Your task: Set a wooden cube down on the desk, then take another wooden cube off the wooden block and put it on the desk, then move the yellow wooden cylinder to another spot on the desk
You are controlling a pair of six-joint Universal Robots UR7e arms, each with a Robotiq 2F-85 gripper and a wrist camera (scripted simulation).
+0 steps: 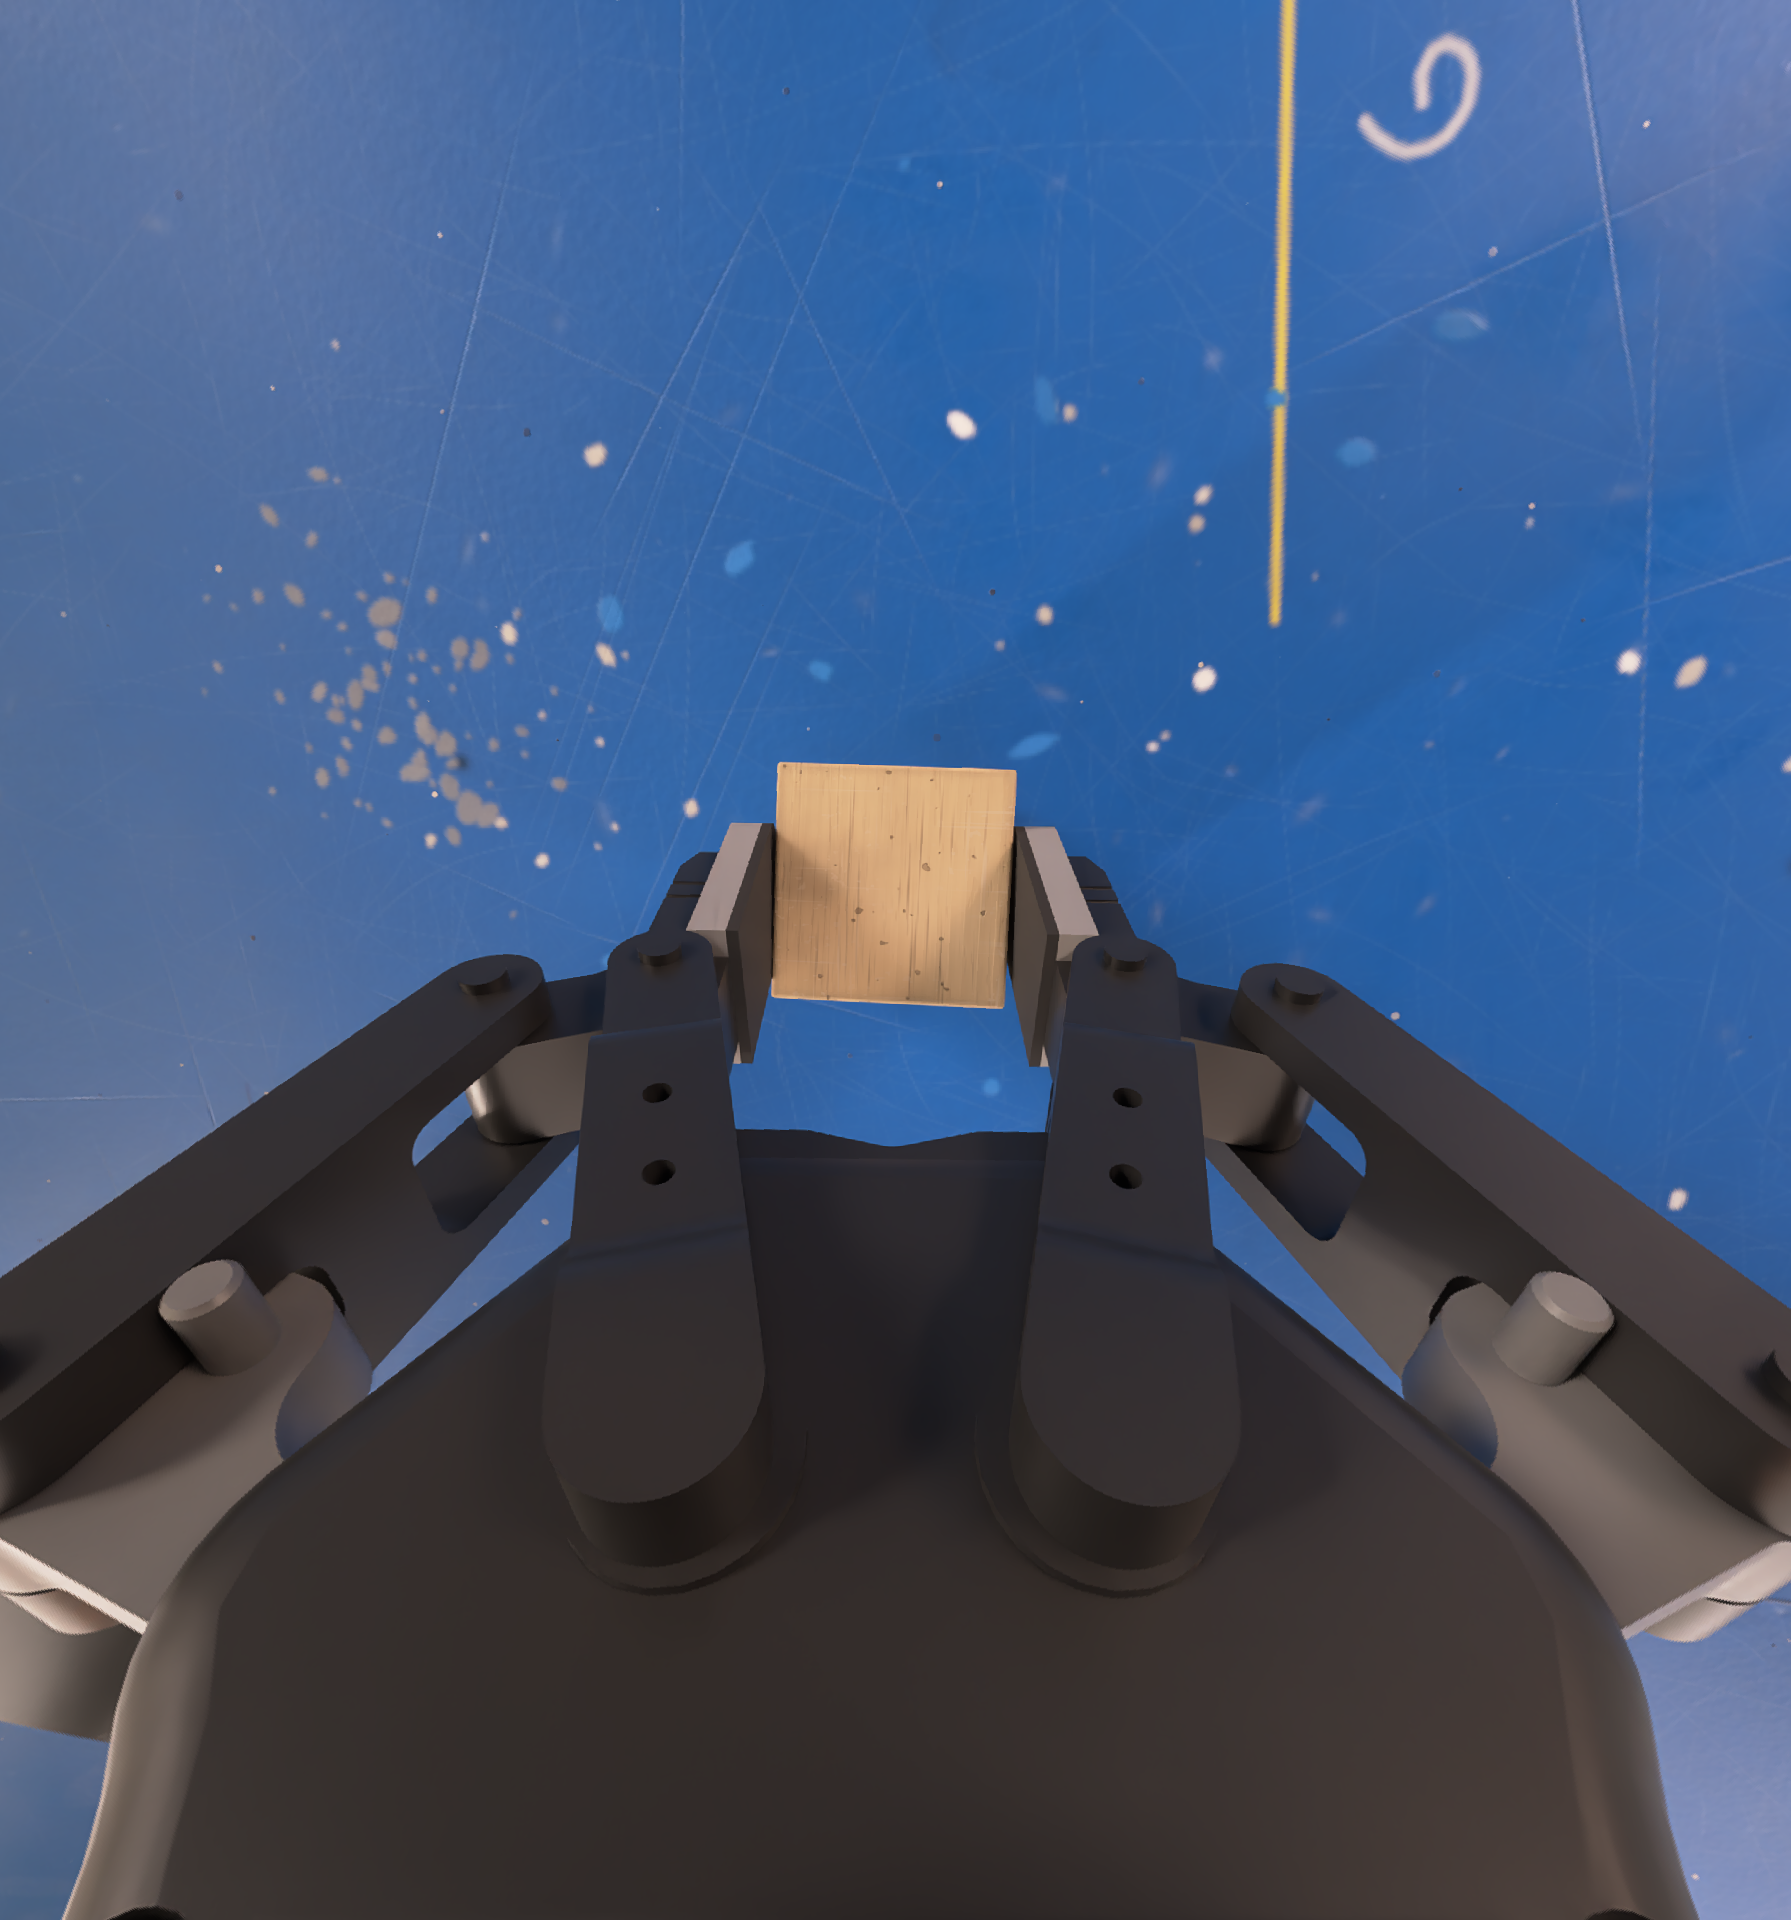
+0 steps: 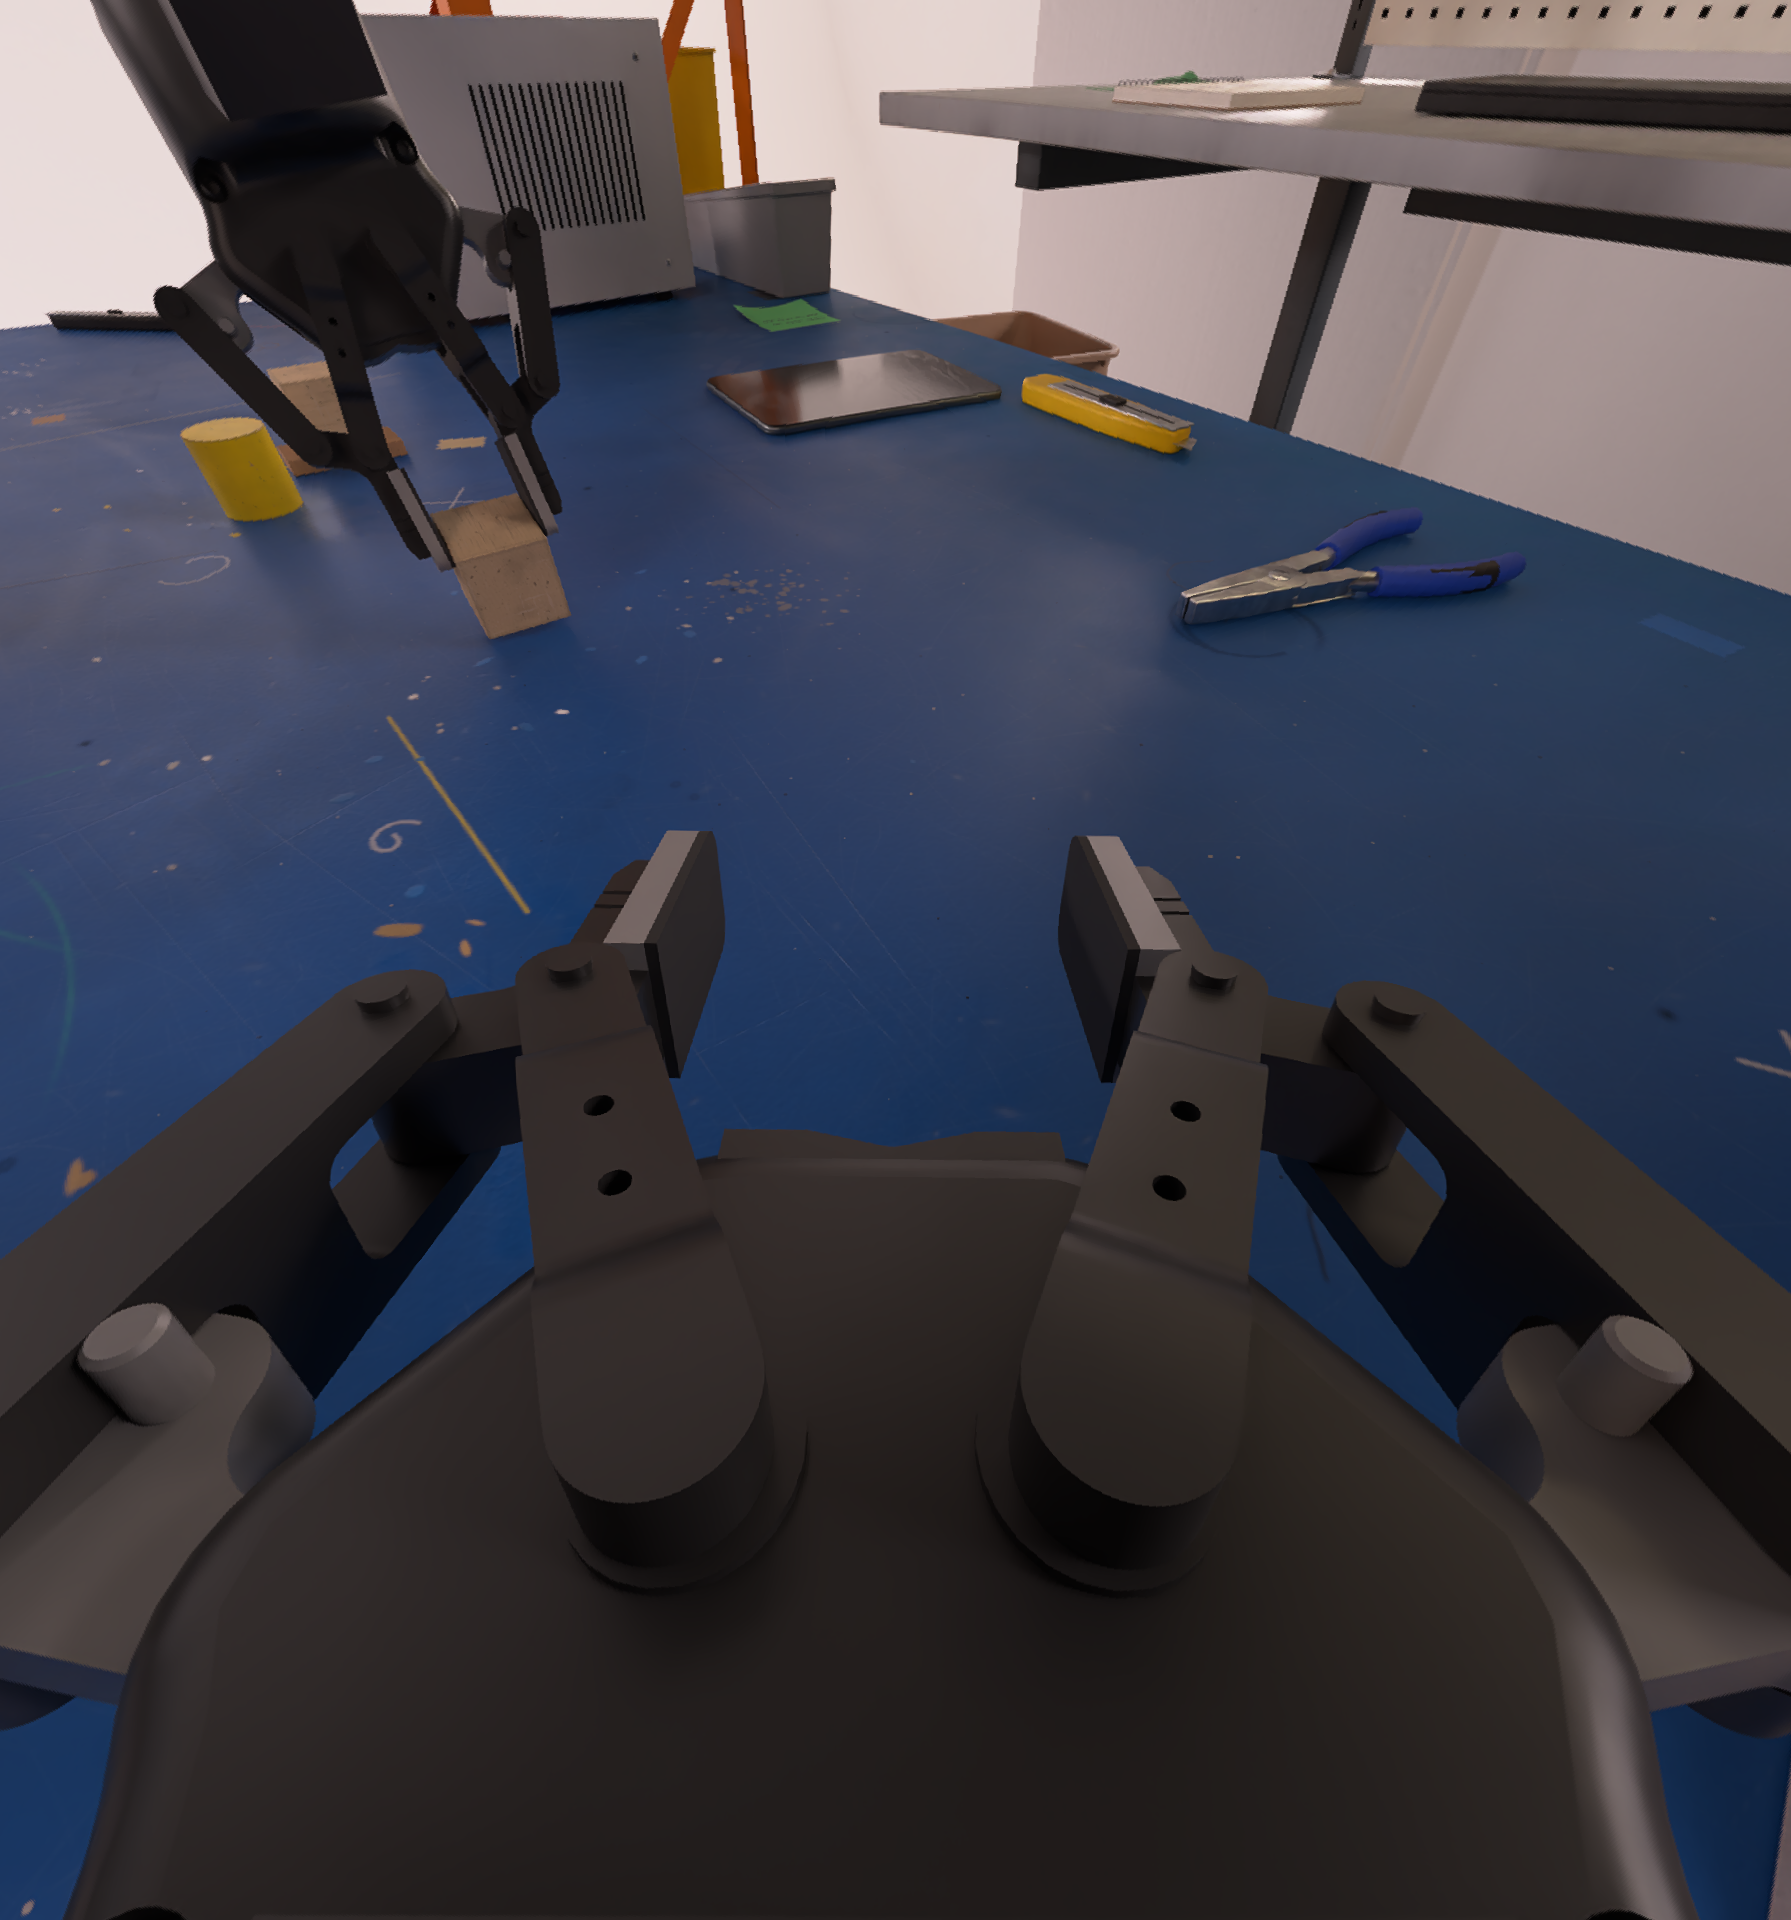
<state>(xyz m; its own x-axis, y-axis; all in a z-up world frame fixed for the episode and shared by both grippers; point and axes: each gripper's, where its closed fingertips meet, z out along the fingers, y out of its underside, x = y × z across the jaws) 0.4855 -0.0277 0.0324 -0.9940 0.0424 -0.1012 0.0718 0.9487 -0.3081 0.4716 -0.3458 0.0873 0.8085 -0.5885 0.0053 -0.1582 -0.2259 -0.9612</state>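
- Left gripper [image 1: 892, 914] is pinching a wooden cube [image 1: 892, 885] at frame centre, its jaws pressing both sides, just above the blue tabletop [image 1: 351, 312].
- Right gripper [image 2: 889, 940] is hovering with jaws spread, empty.
- Yellow wooden cylinder [image 2: 239, 468] is standing upper left.

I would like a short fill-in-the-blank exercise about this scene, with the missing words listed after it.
1. The left tool grips a wooden ____ between its fingers.
2. The right tool is ____ and holds nothing.
3. The cylinder standing on the blue desk is ____ in colour.
4. The pliers have ____ handles.

Missing words: cube; open; yellow; blue
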